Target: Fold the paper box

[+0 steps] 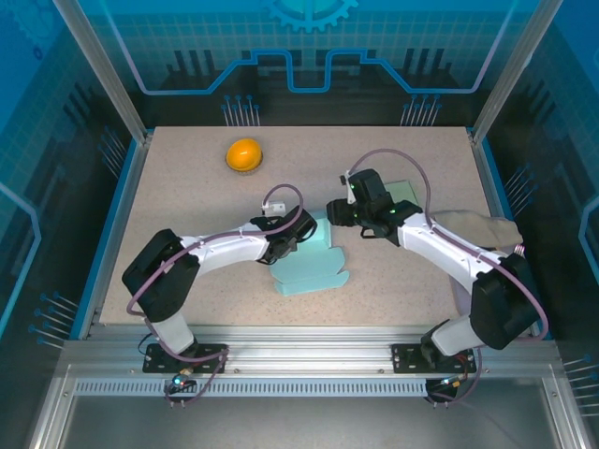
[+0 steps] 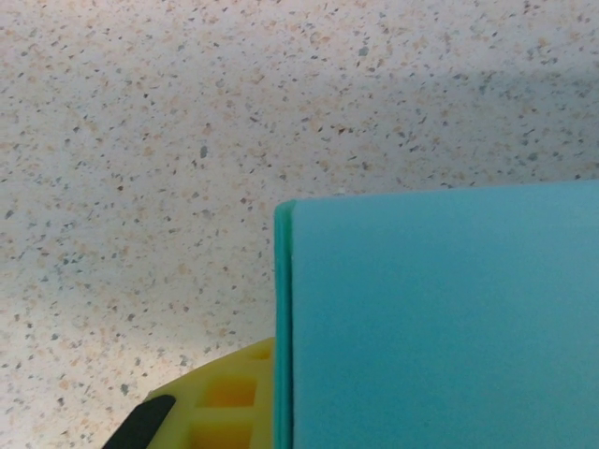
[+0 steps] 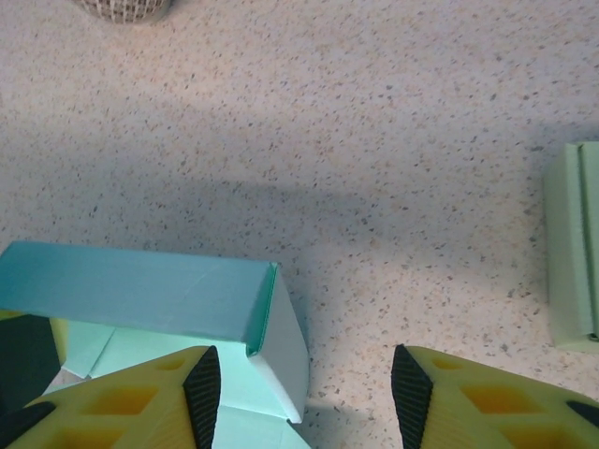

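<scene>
The teal paper box [image 1: 314, 269] lies partly flat on the table between the two arms, with one long wall [image 3: 131, 288] raised. My left gripper [image 1: 286, 245] is shut on that raised wall. In the left wrist view the teal panel [image 2: 440, 318] covers the lower right, and one yellow finger [image 2: 229, 398] sits against its left edge while the other is hidden behind it. My right gripper [image 3: 307, 398] hovers open at the wall's right end. The folded corner flap [image 3: 281, 351] lies just inside its left pad [image 3: 202, 398], and the right pad [image 3: 412, 398] is over bare table.
A second, pale green box [image 1: 408, 192] rests behind the right arm and also appears at the right edge [image 3: 571, 248]. An orange round object [image 1: 244, 154] sits at the back left. A beige cloth [image 1: 479, 227] lies on the right side of the table.
</scene>
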Available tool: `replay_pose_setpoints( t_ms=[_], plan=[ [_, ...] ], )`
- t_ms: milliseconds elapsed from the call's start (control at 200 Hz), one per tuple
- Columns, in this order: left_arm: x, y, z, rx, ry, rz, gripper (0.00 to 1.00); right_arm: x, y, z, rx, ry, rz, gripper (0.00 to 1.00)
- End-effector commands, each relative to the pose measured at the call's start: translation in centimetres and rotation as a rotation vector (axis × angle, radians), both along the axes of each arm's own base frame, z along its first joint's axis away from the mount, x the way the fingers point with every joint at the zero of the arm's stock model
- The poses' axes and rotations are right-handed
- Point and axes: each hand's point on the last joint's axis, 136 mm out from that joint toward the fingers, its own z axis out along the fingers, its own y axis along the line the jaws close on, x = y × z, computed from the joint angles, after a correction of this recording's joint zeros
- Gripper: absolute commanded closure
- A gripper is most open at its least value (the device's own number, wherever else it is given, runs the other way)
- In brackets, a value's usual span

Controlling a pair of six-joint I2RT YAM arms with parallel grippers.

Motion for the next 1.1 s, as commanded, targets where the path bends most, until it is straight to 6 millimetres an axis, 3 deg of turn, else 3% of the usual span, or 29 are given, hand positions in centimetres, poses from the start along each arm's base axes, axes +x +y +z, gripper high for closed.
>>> replay_pose_setpoints(
  t_ms=[0,130,420,745,900,1095],
  plan=[
    [-0.4,1.3,-0.3,0.114,0.063,-0.007,1.00,-0.8,2.4,-1.1,-0.008,-0.046,0.125,0.46],
    [-0.5,0.9,-0.9,0.114,0.102,-0.007,1.00,-0.6,3.2,-2.8,-0.051,-0.095,0.149,0.45],
    [-0.8,0.4,-1.3,0.093,0.144,-0.018,1.00,1.0,2.1,-8.0,-0.190,-0.072,0.089,0.46],
    [-0.9,0.4,-1.5,0.090,0.157,-0.022,1.00,2.8,0.5,-7.8,-0.216,-0.138,-0.071,0.61],
    [-1.0,0.8,-1.5,0.114,0.157,-0.010,1.00,2.9,-3.6,-8.3,-0.383,-0.107,-0.270,0.84],
    [-1.0,1.0,-1.4,0.123,0.153,-0.003,1.00,1.9,-6.4,-8.3,-0.486,-0.106,-0.388,0.90]
  ],
)
